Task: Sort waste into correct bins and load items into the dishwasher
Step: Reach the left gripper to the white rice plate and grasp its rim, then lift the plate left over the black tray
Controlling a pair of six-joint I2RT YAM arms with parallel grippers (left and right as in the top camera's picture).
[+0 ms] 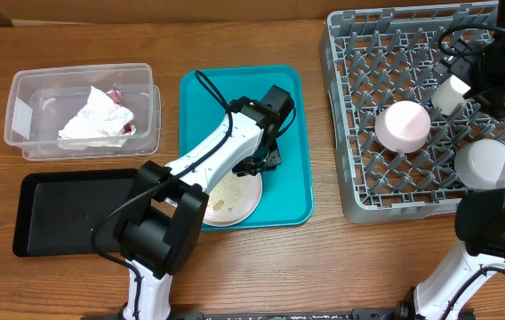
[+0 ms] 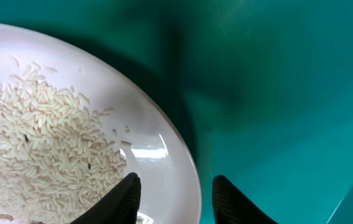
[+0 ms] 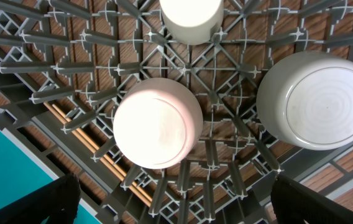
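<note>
the step in hand looks like picking up the plate, which lies on the teal tray with loose rice on it. the left tool is spread and sits astride the plate's rim, one finger over the white surface and the other over the tray, not yet pinching. the right tool is spread wide and empty, hanging above the rack, where a pink bowl, a white bowl and a cup sit. next, i judge, the left fingers must press onto the rim and lift the plate level, so no rice spills before it reaches the food bin. the plate goes to the rack only afterwards.
</note>
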